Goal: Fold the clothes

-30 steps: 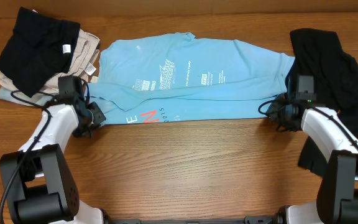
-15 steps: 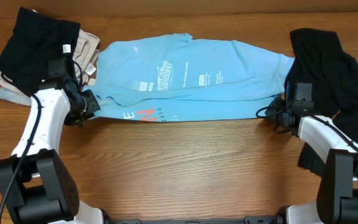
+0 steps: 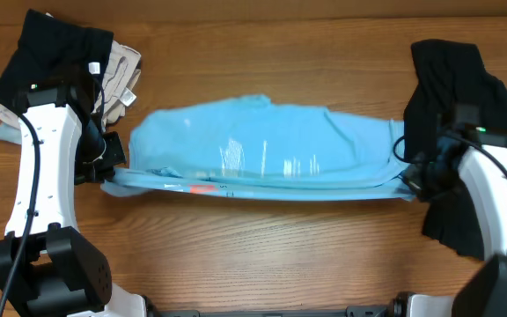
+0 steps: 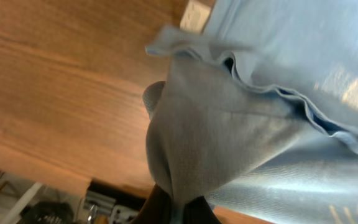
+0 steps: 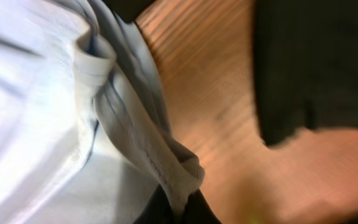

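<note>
Overhead: T-shirt [image 3: 262, 145] across mid-table [image 3: 253, 255], light blue, print blurred, near edge pulled taut in a straight line end to end. Left gripper [image 3: 104, 170] at T-shirt's left end, pinched tight on the near corner. Right gripper [image 3: 409, 176] at T-shirt's right end, likewise clamped on the near corner. Black garment [image 3: 460, 84] just right of T-shirt, partly under the right arm, small white logo at its far right edge. Pile [image 3: 60, 62] of black and beige clothes off T-shirt's upper-left end, close, can't tell if touching. Left wrist: T-shirt [image 4: 278, 81] fabric bunched into layered folds, gathered down into left gripper [image 4: 176, 208] at bottom of frame; jaws closed tight on cloth, only tips visible. Bare table [image 4: 55, 93] left of the fabric. Right wrist: T-shirt [image 5: 48, 124] hem and folded layers running down into right gripper [image 5: 178, 210] at bottom edge, closed on the hem. Table [image 5: 197, 74] right of T-shirt, black garment [image 5: 316, 62] beyond that, apart from T-shirt here, blurred.
</note>
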Action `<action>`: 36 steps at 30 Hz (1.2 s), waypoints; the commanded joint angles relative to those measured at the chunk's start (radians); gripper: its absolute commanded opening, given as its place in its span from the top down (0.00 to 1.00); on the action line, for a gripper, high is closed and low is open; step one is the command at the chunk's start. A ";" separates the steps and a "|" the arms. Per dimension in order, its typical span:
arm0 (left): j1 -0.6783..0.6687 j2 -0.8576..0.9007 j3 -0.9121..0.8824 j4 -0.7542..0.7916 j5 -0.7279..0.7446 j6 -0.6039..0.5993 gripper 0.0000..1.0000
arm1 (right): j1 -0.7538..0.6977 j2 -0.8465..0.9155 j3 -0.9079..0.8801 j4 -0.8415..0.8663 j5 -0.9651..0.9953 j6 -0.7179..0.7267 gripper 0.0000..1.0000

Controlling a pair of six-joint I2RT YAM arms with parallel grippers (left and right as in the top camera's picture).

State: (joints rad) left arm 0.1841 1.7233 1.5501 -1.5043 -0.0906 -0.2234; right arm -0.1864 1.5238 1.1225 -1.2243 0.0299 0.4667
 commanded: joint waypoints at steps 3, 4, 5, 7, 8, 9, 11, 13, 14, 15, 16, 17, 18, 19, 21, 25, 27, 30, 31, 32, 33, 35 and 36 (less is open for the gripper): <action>0.007 -0.003 0.035 -0.071 -0.051 0.042 0.96 | -0.027 -0.076 0.035 -0.105 0.018 -0.003 0.96; 0.007 -0.003 0.035 -0.076 -0.051 0.045 0.96 | -0.027 -0.075 0.035 -0.111 0.018 -0.007 0.96; 0.007 -0.003 0.035 -0.079 -0.051 0.044 0.96 | -0.027 -0.075 0.035 -0.117 0.017 -0.011 0.95; 0.007 -0.003 0.035 -0.078 -0.051 0.045 0.96 | -0.027 -0.075 0.034 -0.124 0.013 -0.022 0.95; 0.007 -0.003 0.035 -0.077 -0.051 0.045 0.96 | -0.027 -0.075 0.034 -0.129 0.014 -0.021 0.95; 0.007 -0.003 0.035 -0.078 -0.051 0.045 0.96 | -0.027 -0.075 0.034 -0.135 0.013 -0.022 0.95; 0.007 -0.003 0.035 -0.078 -0.047 0.045 0.95 | -0.027 -0.075 0.034 -0.150 0.014 -0.026 0.88; 0.006 -0.003 0.035 -0.079 -0.047 0.044 0.76 | -0.027 -0.075 0.034 -0.171 0.014 -0.029 0.58; 0.005 -0.003 0.035 -0.079 -0.046 0.044 0.65 | -0.027 -0.075 0.034 -0.176 0.014 -0.029 0.47; 0.005 -0.003 0.035 -0.079 -0.042 0.045 0.52 | -0.027 -0.075 0.034 -0.177 0.014 -0.029 0.42; 0.005 -0.003 0.035 -0.078 -0.038 0.045 0.43 | -0.027 -0.076 0.035 -0.174 0.013 -0.034 0.40; 0.005 -0.003 0.035 -0.080 -0.039 0.045 0.37 | -0.027 -0.076 0.035 -0.169 0.007 -0.045 0.40; 0.005 -0.003 0.035 -0.080 -0.039 0.045 0.36 | -0.027 -0.076 0.035 -0.165 0.002 -0.053 0.39; 0.005 -0.003 0.035 -0.080 -0.039 0.045 0.35 | -0.027 -0.076 0.036 -0.155 -0.003 -0.060 0.40; 0.004 -0.003 0.035 -0.078 -0.038 0.052 0.34 | -0.027 -0.076 0.043 -0.129 -0.025 -0.084 0.39; -0.003 -0.003 0.055 -0.042 -0.008 0.076 0.34 | -0.027 -0.076 0.064 -0.043 -0.124 -0.179 0.36; -0.022 -0.003 0.076 0.034 0.035 0.126 0.33 | -0.022 -0.075 0.068 0.053 -0.198 -0.238 0.31; -0.060 -0.003 0.081 0.220 0.136 0.227 0.28 | -0.001 -0.070 0.068 0.188 -0.215 -0.260 0.27; -0.077 0.002 0.078 0.303 0.181 0.272 0.26 | 0.011 -0.063 0.068 0.245 -0.211 -0.260 0.25; -0.093 0.006 0.075 0.370 0.213 0.304 0.23 | 0.020 -0.054 0.068 0.285 -0.211 -0.267 0.25; -0.111 0.013 0.072 0.435 0.233 0.332 0.21 | 0.028 -0.042 0.068 0.320 -0.211 -0.276 0.25; -0.154 0.046 0.072 0.574 0.241 0.376 0.19 | 0.043 -0.007 0.068 0.394 -0.206 -0.286 0.25; -0.174 0.066 0.072 0.626 0.241 0.399 0.19 | 0.047 0.010 0.068 0.420 -0.204 -0.286 0.24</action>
State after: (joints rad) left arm 0.0639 1.7355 1.6054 -0.9546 0.0654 0.0410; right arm -0.1555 1.4879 1.1652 -0.8402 -0.1570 0.2188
